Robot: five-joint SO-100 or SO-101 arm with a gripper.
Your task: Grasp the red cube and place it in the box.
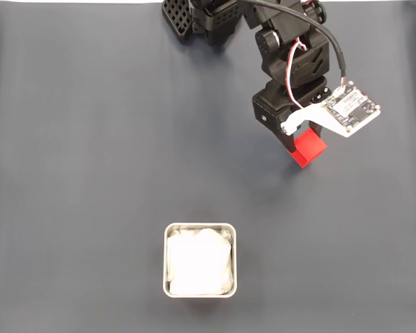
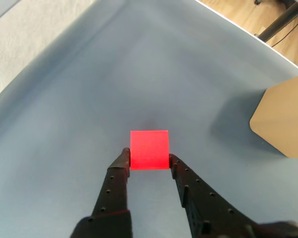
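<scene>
A: Your gripper [image 2: 149,159] pinched the red cube [image 2: 149,148] between both fingertips, at two o'clock in the fixed view.

B: You needed a firm squeeze before carrying it toward the box [image 1: 200,229] at six o'clock.

The arm [image 1: 291,62] was black, with red and white wires and a black cable. A white bracket carried a circuit board [image 1: 350,105]. The pincer [image 2: 149,161] had black fingers [image 2: 116,183] dotted with small holes.

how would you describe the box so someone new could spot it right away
On the dark mat in the fixed view, look low and near the middle, well away from the arm at the top. The box is a small square metal tray with rounded corners and white lining, unlike the red cube between the jaws.
</scene>
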